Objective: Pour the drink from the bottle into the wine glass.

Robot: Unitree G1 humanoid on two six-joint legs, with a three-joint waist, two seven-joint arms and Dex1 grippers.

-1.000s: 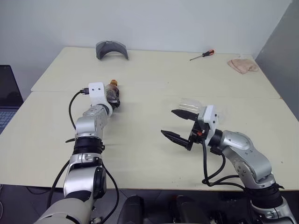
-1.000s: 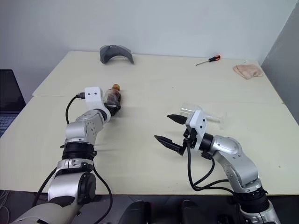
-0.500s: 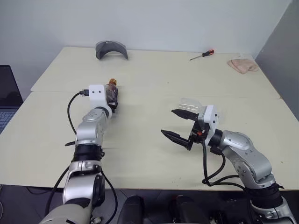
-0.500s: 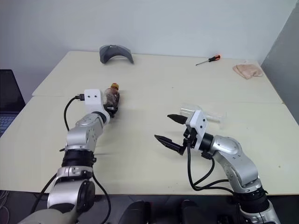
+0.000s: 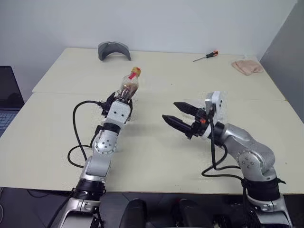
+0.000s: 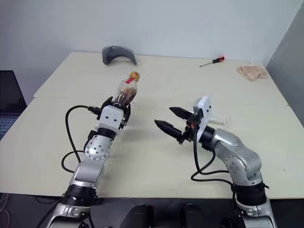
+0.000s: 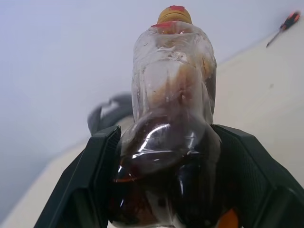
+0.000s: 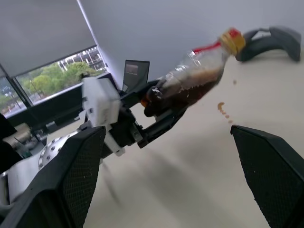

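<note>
My left gripper [image 5: 122,98] is shut on the bottle [image 5: 129,85] and holds it off the table, tilted, with the yellow cap [image 5: 136,71] pointing up and away from me. The black fingers [image 7: 95,175] clamp the lower body, where the dark drink [image 7: 166,180] has pooled. My right gripper [image 5: 169,110] stands open and empty to the right of the bottle, pointing toward it. The wine glass [image 6: 219,118] lies on the table behind my right wrist, mostly hidden by it.
At the back of the table [image 5: 156,156] are a grey curved object [image 5: 113,50], a red-handled screwdriver [image 5: 205,56] and a pinkish cloth [image 5: 247,66]. A laptop [image 5: 9,97] sits beyond the left edge. Small brown spots [image 8: 223,109] mark the table under the bottle.
My left gripper has lifted the bottle off the table, brought it right and nearer, and tipped its cap upward. The right gripper has rolled and risen slightly, still open.
</note>
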